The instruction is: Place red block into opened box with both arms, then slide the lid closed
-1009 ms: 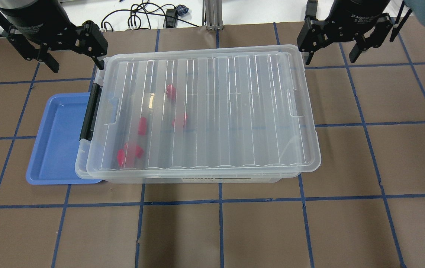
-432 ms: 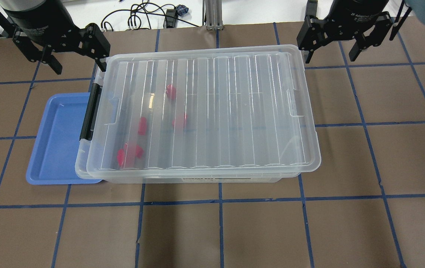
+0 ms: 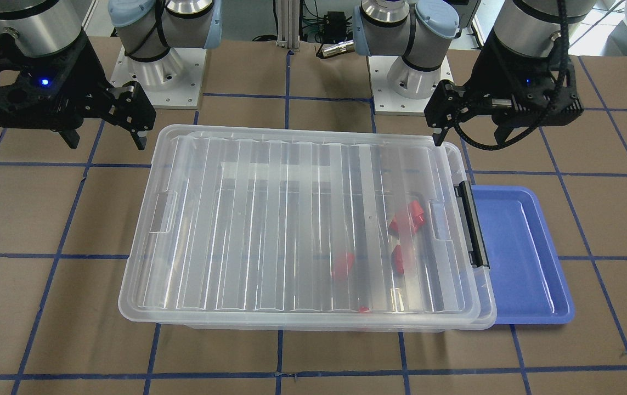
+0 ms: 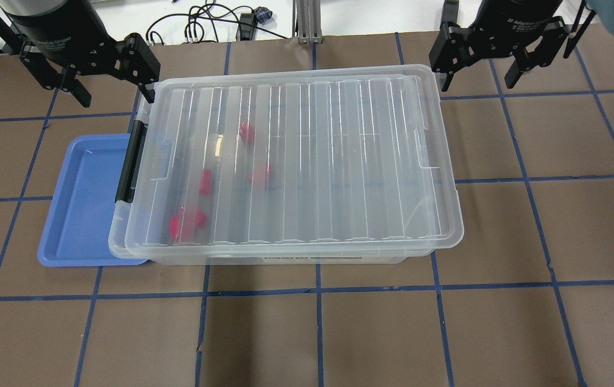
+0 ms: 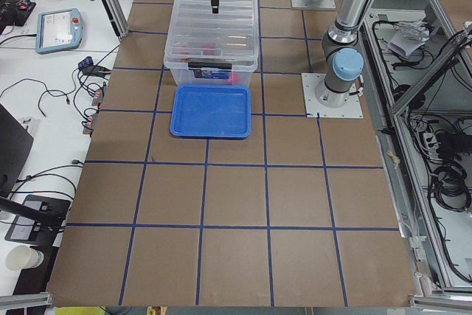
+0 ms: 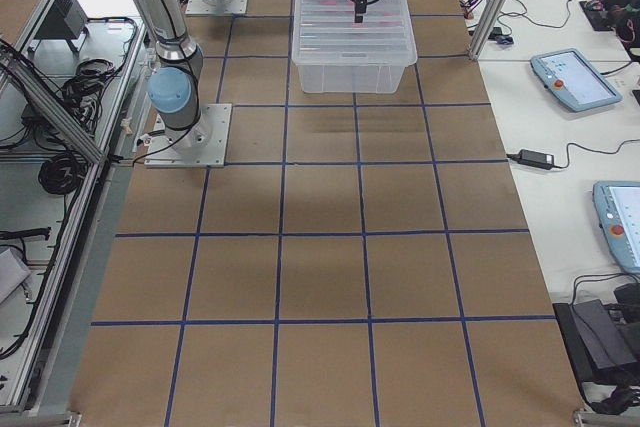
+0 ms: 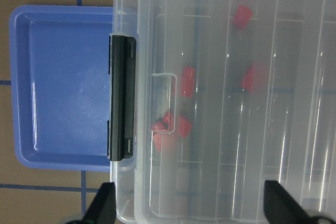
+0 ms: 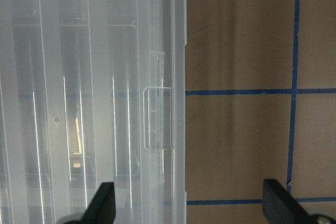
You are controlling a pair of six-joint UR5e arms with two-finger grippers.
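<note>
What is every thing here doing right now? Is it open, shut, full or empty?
lid, lying on the box, not reaching its latch end
box, almost covered, latch-end rim showing
red blocks, inside the box under the lid
blue tray, empty
left gripper, open, holding nothing
right gripper, open, holding nothing

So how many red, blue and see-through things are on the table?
Red blocks: 5, two touching, blurred under the lid.
Blue tray: 1.
See-through: 2, box and lid.
Total: 8.
</note>
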